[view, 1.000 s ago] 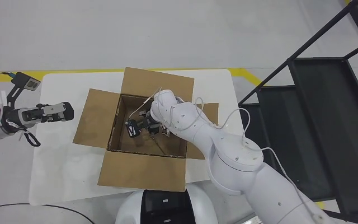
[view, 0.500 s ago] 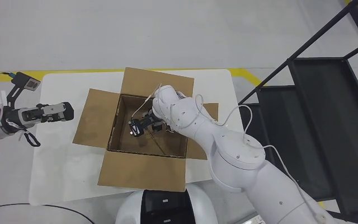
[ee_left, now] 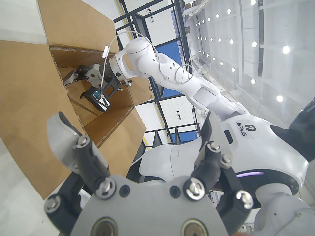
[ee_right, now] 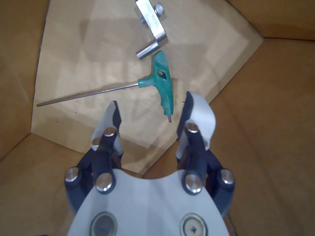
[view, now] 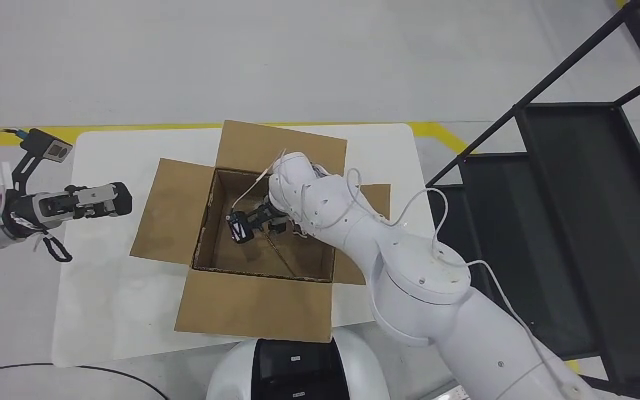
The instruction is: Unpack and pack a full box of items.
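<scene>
Right wrist view: right gripper, jaws apart, hangs inside the box over the green T-handle hex key on its floor; closing off-centre could shove it into the metal bracket just beside.

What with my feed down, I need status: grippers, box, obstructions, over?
Right gripper open, inside box, over green T-handle hex key. Left gripper open, empty, beside box. Metal bracket lies by key's handle; nothing blocking the key.
</scene>
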Controlling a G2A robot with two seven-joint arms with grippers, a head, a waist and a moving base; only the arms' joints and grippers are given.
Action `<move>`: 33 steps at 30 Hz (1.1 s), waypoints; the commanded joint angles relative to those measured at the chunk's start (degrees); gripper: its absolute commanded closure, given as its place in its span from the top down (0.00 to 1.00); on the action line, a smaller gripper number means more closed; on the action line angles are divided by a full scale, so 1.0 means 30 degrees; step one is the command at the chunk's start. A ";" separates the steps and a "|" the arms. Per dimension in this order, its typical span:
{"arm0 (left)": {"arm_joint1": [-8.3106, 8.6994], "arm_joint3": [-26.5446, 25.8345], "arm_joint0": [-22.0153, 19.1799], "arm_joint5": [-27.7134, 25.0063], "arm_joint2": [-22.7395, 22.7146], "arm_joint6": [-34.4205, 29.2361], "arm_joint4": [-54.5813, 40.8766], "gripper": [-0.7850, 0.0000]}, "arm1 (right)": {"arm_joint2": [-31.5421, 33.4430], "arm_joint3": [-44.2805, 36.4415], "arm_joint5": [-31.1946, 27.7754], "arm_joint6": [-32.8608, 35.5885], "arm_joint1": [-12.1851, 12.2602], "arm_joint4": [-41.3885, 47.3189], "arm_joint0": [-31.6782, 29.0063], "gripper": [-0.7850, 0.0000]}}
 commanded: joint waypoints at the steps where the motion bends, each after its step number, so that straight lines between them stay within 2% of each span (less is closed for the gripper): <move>1: 0.0000 0.0000 0.0000 0.0000 0.0000 0.0000 0.0000 1.00 | -0.0015 0.0009 -0.0056 -0.0028 -0.0045 -0.0068 -0.0001 0.44; 4: 0.0000 0.0000 0.0000 0.0000 0.0000 0.0000 0.0000 1.00 | 0.0038 0.0291 0.0274 0.0310 -0.0110 -0.0053 0.0013 0.36; 7: 0.0000 0.0000 0.0000 0.0000 0.0000 0.0000 0.0000 1.00 | 0.0217 0.0348 0.0373 0.0462 -0.0180 0.0256 0.0065 0.36; 9: 0.0000 0.0000 0.0000 0.0000 0.0000 0.0000 0.0000 1.00 | 0.0253 0.0213 0.0170 0.0440 -0.0220 0.0303 0.0117 0.42; 12: 0.0000 0.0000 0.0000 0.0000 0.0000 0.0000 0.0000 1.00 | 0.0239 0.0043 -0.0266 0.0028 -0.0223 0.0218 0.0209 0.58; 14: 0.0000 0.0000 0.0000 0.0000 0.0000 0.0000 0.0000 1.00 | 0.0221 -0.0048 -0.0563 -0.0363 -0.0195 0.0136 0.0261 0.87; 15: 0.0000 0.0000 0.0000 0.0000 0.0000 0.0000 0.0000 1.00 | 0.0211 -0.0078 -0.0702 -0.0586 -0.0168 0.0090 0.0288 0.98; 19: 0.0000 0.0000 0.0000 0.0000 0.0000 0.0000 0.0000 1.00 | 0.0169 -0.0372 -0.1288 -0.1755 -0.0004 -0.0103 0.0346 1.00; 23: 0.0037 -0.0280 0.0392 0.0355 -0.0206 0.1510 0.0358 1.00 | 0.0289 -0.0797 -0.1459 -0.3527 0.0291 -0.0065 0.0468 1.00; 29: 0.0171 0.0593 0.0477 0.0421 -0.0700 0.2422 0.0792 1.00 | -0.0249 -0.1764 -0.1476 -0.6139 0.0907 -0.0962 0.0275 1.00; 33: 0.0181 0.1469 -0.0080 0.0671 -0.0028 0.2745 0.1758 1.00 | -0.0545 -0.2156 -0.1476 -0.7500 0.1344 -0.1252 0.0113 1.00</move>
